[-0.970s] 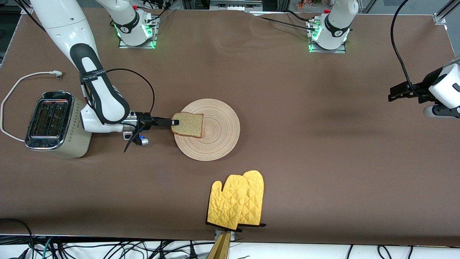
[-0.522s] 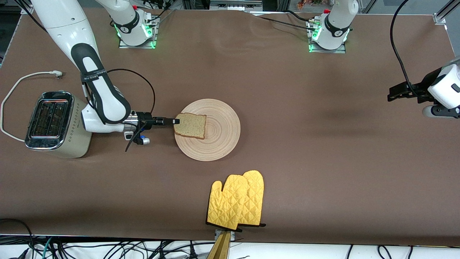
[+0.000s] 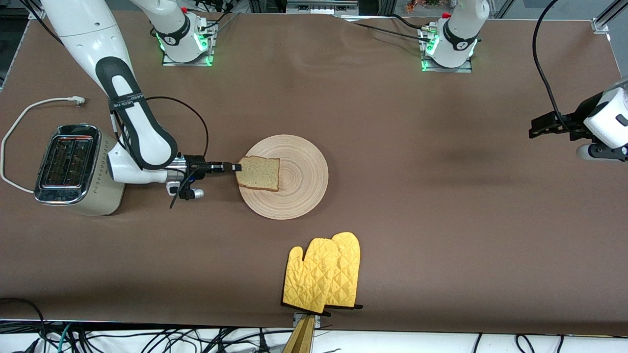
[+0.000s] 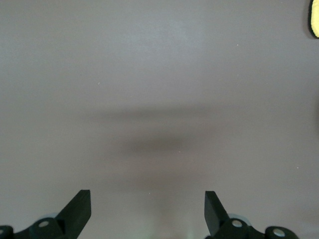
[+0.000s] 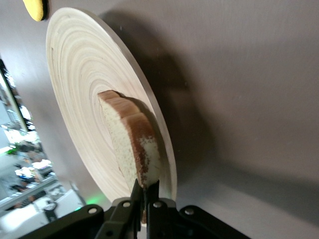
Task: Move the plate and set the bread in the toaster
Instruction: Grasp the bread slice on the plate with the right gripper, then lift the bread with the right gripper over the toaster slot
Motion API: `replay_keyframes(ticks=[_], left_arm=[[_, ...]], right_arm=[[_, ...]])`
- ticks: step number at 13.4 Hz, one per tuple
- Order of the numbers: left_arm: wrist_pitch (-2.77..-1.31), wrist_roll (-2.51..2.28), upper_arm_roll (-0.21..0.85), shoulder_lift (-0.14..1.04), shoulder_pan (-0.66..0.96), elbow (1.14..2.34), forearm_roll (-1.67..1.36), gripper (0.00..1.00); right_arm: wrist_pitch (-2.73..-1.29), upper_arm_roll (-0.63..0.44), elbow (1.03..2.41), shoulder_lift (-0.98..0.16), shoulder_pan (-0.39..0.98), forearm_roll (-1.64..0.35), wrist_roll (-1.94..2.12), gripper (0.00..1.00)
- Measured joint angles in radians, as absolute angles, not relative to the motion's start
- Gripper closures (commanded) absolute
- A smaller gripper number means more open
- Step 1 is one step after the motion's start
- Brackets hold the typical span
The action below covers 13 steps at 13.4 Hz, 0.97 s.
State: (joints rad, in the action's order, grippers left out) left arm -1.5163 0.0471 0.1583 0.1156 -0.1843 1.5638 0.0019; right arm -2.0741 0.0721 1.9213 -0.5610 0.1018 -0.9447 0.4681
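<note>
As right gripper (image 3: 237, 167) clamps, bread (image 3: 258, 173) flat, crust gripperward

A narrow black strap (image 3: 125, 101) wrapped around the right arm's dark forearm carries a short line of small white lettering, but the letters are too small to read. Each of the two arm bases at the top of the front view bears a small round dark emblem (image 3: 169, 38) on its white collar, and no words can be made out on either. No other text, brand, number or sign can be read on anything else in view.
</note>
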Motion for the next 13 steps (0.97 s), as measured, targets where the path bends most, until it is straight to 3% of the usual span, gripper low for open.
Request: replay_keyframes(ticks=[3,9,13], left_arm=[[-1.516,0.047,0.157,0.116,-0.186,1.565,-0.006,0.00],[-1.516,0.047,0.156,0.117,-0.188,1.566,-0.011,0.00],[-1.516,0.046,0.156,0.118,-0.196,1.568,-0.018,0.00]], right_arm=[[-2.012,0.015,1.841,-0.521,0.099,-0.800,0.419,1.00],[-1.572,-0.211,1.474,-0.469,0.090,-0.471,0.274,1.00],[-1.427,-0.284,1.315,-0.466,0.091,-0.255,0.255,1.00]])
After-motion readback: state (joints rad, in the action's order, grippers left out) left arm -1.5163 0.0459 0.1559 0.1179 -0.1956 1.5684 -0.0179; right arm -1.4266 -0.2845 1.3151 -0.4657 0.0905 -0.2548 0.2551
